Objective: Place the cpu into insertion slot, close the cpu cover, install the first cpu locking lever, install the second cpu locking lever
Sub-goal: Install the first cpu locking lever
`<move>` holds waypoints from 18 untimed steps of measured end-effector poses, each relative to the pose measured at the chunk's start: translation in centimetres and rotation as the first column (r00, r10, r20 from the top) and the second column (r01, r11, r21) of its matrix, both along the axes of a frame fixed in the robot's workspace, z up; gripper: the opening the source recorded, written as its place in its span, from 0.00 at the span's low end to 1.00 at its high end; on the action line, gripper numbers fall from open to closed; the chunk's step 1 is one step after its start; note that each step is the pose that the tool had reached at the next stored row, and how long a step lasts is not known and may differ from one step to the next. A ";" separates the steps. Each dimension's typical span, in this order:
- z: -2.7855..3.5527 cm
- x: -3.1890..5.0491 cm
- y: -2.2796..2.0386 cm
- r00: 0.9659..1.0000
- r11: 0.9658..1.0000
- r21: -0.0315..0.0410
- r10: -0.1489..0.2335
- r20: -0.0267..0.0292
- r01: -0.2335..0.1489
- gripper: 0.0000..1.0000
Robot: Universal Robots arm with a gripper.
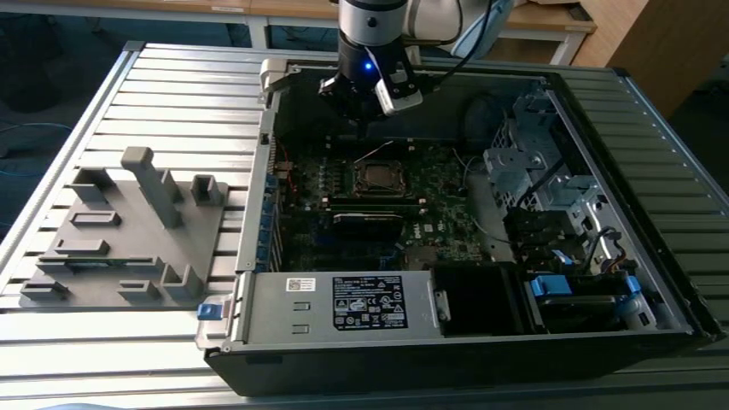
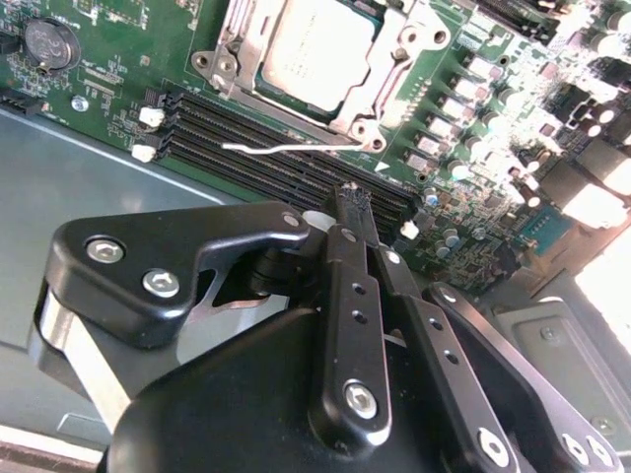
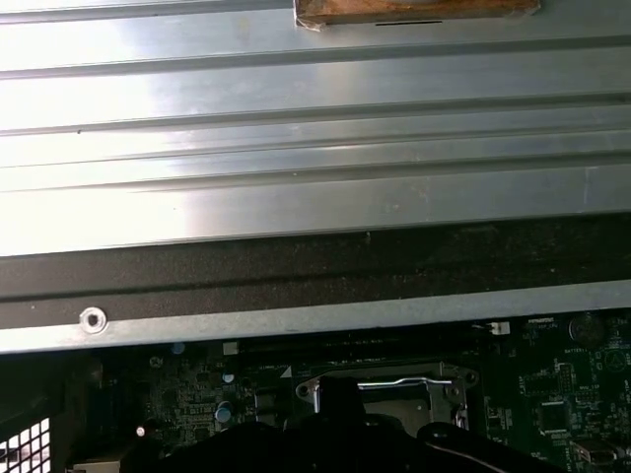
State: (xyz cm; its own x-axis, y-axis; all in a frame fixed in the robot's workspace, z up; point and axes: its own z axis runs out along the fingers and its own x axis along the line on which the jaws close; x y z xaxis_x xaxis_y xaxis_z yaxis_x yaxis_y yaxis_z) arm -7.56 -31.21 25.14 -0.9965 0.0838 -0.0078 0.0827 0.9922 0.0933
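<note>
The cpu (image 2: 314, 44), a dull silver square, lies seated in the insertion slot (image 1: 354, 180) on the green board. The cpu cover (image 2: 396, 77) lies flat around it as a silvery frame. A thin wire locking lever (image 2: 281, 148) stands free beside the socket, and in the exterior view it (image 1: 375, 153) angles upward. My gripper (image 2: 355, 194) hovers above the memory slots just short of the socket, its fingers shut with nothing between them. In the exterior view the gripper (image 1: 362, 126) hangs over the board behind the socket. The first wrist view has the socket (image 3: 389, 386) past the gripper's dark body.
The open computer case (image 1: 245, 256) lies on a slatted metal table (image 1: 171, 94). A labelled grey power supply box (image 1: 341, 303) fills the front, and drive cages (image 1: 535, 171) stand at the exterior view's right. A grey fixture block (image 1: 125, 231) sits outside the case. Black memory slots (image 2: 246, 148) run under the gripper.
</note>
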 end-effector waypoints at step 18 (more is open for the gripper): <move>-0.14 0.40 0.00 1.000 1.000 0.000 0.000 0.000 0.000 0.10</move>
